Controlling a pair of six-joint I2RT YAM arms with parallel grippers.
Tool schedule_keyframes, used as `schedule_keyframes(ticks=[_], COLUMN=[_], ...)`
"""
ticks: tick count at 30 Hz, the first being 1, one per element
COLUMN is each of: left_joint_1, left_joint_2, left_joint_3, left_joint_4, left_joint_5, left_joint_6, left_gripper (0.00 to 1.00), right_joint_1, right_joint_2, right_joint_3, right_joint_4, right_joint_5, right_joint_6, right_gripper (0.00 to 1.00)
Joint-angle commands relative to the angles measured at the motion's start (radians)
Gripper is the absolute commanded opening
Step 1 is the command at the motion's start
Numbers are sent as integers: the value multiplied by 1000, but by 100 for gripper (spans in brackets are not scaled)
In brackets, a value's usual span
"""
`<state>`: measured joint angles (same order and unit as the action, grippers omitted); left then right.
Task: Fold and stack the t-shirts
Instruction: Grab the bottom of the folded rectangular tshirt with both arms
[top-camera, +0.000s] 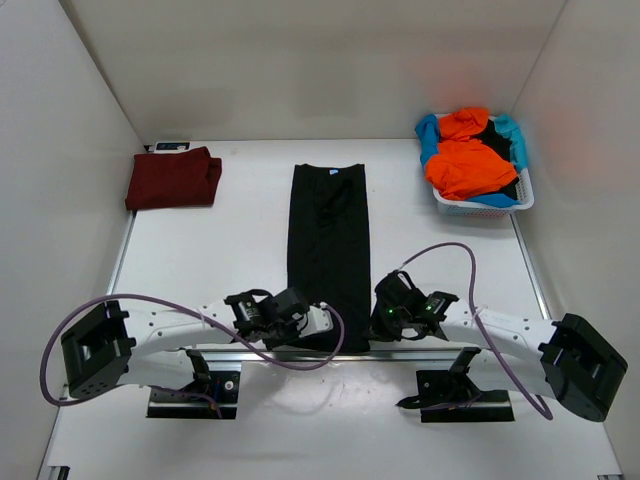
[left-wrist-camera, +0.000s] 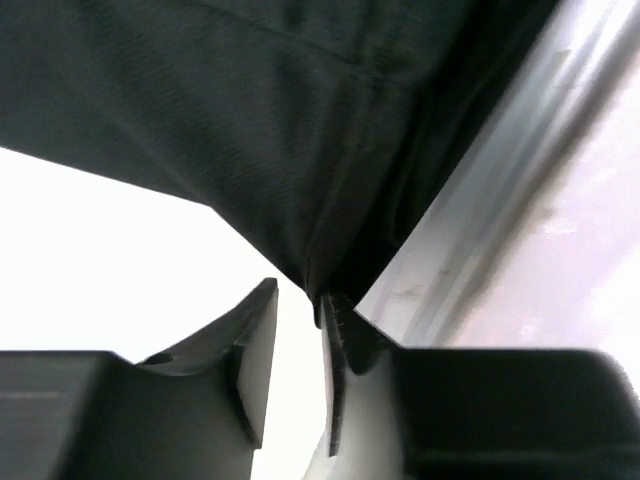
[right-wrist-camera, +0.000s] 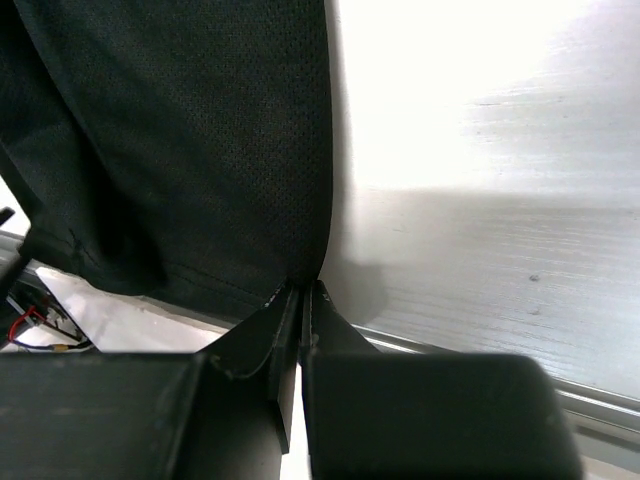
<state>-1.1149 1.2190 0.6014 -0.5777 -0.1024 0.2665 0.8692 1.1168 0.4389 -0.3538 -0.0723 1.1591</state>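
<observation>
Looking down from above, I see the black t-shirt (top-camera: 329, 240) laid as a long narrow strip, folded lengthwise, up the middle of the white table (top-camera: 220, 250), its near hem by both arms. Left of its far end lies a dark red t-shirt (top-camera: 172, 178), folded into a flat rectangle. Right of its far end a white lattice basket (top-camera: 482, 207) is heaped with a crumpled orange t-shirt (top-camera: 468, 165) and a light blue t-shirt (top-camera: 428, 135). Bare table lies on either side of the strip.

Only the wrist cameras show the pinching. At the strip's near right corner the right gripper (right-wrist-camera: 303, 290) has its jaws pressed together on the hem of the black t-shirt, whose fine mesh knit shows close up. At the near left corner the left gripper (left-wrist-camera: 300, 293) stands with jaws a little apart, a bright gap between the fingers (left-wrist-camera: 255, 350), one of them ribbed on its inner face. The cloth corner hangs down to the tips, and I cannot tell whether it is caught. A brushed metal rail (left-wrist-camera: 500, 200) runs beside that corner.
</observation>
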Motion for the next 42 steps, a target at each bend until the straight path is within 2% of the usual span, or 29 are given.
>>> schedule_keyframes(ticks=[1,2,3,4,5,6,7,11,13,15,17,19,23,28,33,38,42], left_joint_1=[-45,-55,-51,-25,-1,13,36,101,128,241,376,415,422,395,397,429,444], left_joint_2=[-3,-1,7,7,8,5,-2,-84,-102,-99,-55,14,89,93,137,191,209], left_joint_3=[38,40,44,61,70,86,96,129,159,184,196,192,160,92,72,51,60], left_joint_4=[-28,-28,-37,-51,-62,-85,-111,-160,-154,-142,-140,-149,-97,-76,-38,-2,21], left_joint_5=[52,65,66,64,69,70,73,99,119,197,336,378,478,573,625,658,662], left_joint_6=[-6,-12,-15,-19,-26,-29,-33,-55,-116,-188,-283,-355,-417,-447,-496,-516,-521], left_gripper=[41,49,54,64,78,85,99,99,99,99,99,98,98,92,88,71,66], right_joint_1=[-1,-6,-9,-6,2,-4,-3,10,20,16,27,31,45,56,68,77,62], right_joint_2=[-20,-18,-25,-29,-29,-31,-29,-19,-9,0,27,38,86,83,100,130,97], right_joint_3=[-16,-12,-14,-14,-9,3,4,41,58,70,96,116,152,139,135,138,103], right_joint_4=[22,29,29,36,30,4,-5,-54,-83,-109,-148,-175,-212,-205,-197,-185,-139], right_joint_5=[5,2,-4,-9,-7,-9,2,14,9,12,23,23,16,3,-6,-32,-50], right_joint_6=[2,-7,-6,-15,-22,-35,-39,-65,-72,-73,-79,-81,-79,-39,-33,-42,-13], right_gripper=[0,3,14,26,32,40,43,45,43,43,43,43,42,30,31,31,26])
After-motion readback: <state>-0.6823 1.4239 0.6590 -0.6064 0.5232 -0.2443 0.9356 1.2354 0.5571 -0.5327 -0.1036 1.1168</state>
